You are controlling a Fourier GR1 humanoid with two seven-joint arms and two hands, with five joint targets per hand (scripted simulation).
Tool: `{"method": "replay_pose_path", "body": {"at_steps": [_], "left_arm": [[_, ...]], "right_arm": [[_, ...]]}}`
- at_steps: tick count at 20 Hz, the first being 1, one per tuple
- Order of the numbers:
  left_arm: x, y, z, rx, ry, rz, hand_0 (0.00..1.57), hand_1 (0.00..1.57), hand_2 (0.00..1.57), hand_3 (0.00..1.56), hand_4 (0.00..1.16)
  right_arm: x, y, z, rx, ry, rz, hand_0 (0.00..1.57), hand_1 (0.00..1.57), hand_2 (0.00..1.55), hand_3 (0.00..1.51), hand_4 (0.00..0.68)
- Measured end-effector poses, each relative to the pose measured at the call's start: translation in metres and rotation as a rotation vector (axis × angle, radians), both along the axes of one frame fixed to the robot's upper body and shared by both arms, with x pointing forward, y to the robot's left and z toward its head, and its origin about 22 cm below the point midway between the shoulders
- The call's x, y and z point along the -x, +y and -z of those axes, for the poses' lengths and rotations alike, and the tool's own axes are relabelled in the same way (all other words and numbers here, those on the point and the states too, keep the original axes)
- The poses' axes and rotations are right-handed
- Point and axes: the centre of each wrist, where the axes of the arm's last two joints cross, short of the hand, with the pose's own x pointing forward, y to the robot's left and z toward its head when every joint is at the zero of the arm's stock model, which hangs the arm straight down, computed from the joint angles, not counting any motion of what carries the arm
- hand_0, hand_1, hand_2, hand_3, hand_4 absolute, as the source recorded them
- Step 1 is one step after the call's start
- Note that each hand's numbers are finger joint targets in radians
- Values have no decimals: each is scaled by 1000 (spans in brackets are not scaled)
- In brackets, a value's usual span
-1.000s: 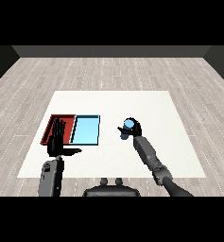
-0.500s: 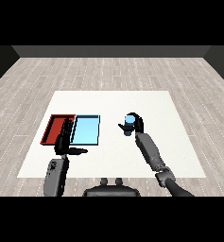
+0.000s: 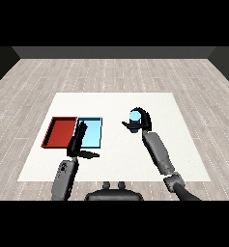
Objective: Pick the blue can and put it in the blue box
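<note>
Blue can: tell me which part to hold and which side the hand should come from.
Hold the blue can round its upright side wall, coming from the right, the side away from the trays. It stands upright, so the round wall suits curled fingers. The right hand already curls round it that way. That leaves its left clear for carrying toward the blue tray.

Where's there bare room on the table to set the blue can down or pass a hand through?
Bare table runs along the far edge and between the light blue tray and the right robot hand, which curls round the blue can. It is crowded at the trays' near edge: the left robot hand overlaps the boundary between the red tray and the blue one.
</note>
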Motion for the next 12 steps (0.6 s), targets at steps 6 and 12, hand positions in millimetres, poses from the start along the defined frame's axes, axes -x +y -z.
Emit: {"method": "replay_pose_path", "body": {"at_steps": [6,12], "left_arm": [[-4,-14,2,0,21,17,0,0,0,0,0],[-12,-35,8,24,72,81,0,0,0,0,0]], "right_arm": [[31,15,-13,22,-19,-9,1428,1428,1450,1401,616],[56,30,-18,49,-32,-19,1442,1442,1452,1397,611]]}}
